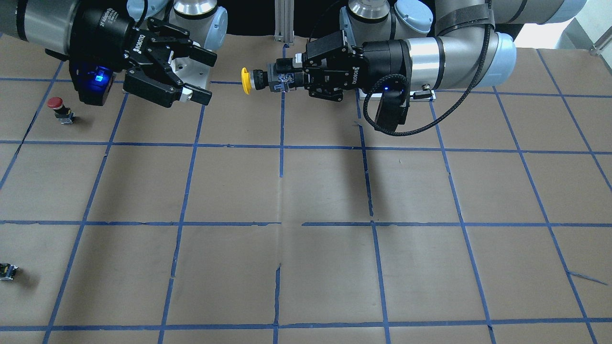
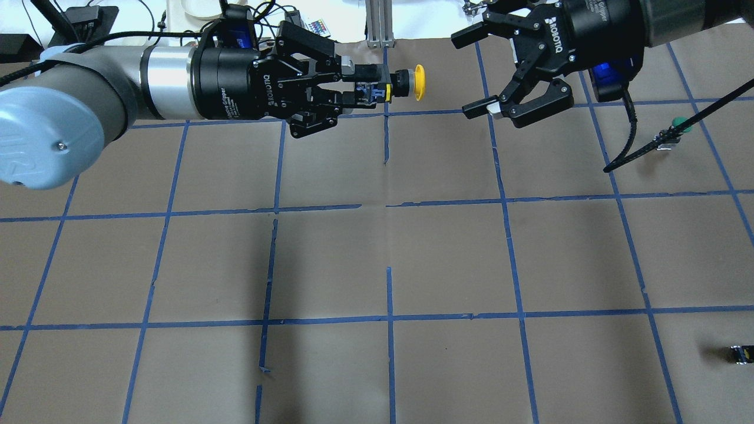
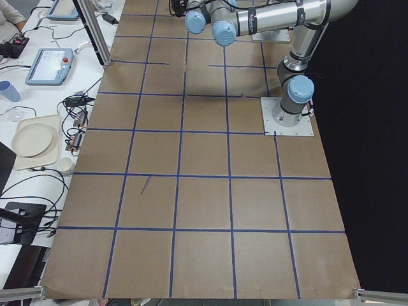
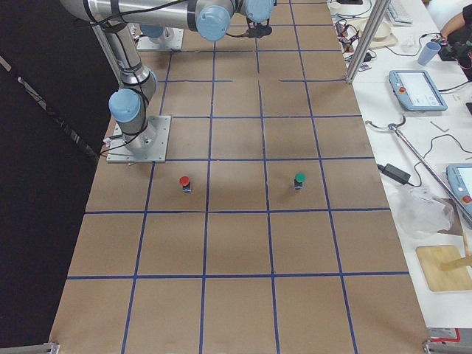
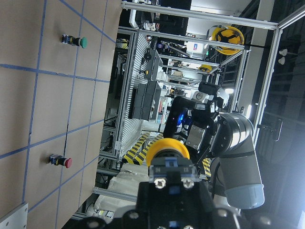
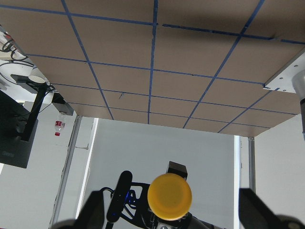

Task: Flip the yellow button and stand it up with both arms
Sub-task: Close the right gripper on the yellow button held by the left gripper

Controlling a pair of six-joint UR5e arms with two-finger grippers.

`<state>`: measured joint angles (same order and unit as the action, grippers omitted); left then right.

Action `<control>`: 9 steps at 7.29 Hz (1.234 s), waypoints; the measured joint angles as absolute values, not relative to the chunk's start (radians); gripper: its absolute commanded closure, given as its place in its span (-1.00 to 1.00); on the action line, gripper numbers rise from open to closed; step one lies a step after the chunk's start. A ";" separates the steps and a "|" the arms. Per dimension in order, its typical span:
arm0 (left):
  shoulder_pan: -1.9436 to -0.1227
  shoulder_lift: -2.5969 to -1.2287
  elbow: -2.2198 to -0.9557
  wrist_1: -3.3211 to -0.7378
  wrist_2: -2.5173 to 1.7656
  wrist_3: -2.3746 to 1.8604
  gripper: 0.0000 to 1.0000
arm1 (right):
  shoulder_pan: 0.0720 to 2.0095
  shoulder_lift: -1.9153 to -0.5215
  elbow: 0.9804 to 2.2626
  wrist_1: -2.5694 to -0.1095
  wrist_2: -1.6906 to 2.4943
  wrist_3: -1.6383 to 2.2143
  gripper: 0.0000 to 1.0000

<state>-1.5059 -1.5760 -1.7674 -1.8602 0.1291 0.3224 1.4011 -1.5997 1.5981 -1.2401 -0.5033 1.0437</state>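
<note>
Left gripper clamped on the dark body of the yellow button, held sideways in the air above the table — cap facing the right gripper, fingers spread wide, near the cap, not touching.

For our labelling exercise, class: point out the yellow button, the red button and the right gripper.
yellow button (image 1: 245, 80): front-facing view, on its yellow cap.
red button (image 1: 55, 102): front-facing view, on its red cap.
right gripper (image 1: 202, 76): front-facing view, midway between its fingertips.
</note>
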 measured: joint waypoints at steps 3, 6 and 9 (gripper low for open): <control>-1.510 -1.574 -1.768 -1.858 0.130 0.320 0.74 | 1.452 -1.595 1.600 -1.239 -0.483 1.058 -0.99; -1.511 -1.571 -1.767 -1.857 0.131 0.316 0.74 | 1.459 -1.580 1.601 -1.240 -0.468 1.063 -0.96; -1.511 -1.574 -1.769 -1.856 0.132 0.316 0.74 | 1.460 -1.576 1.601 -1.247 -0.432 1.061 -0.67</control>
<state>-1.5110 -1.5736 -1.7685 -1.8562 0.1318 0.3160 1.4603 -1.5758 1.6015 -1.2468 -0.4315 1.0612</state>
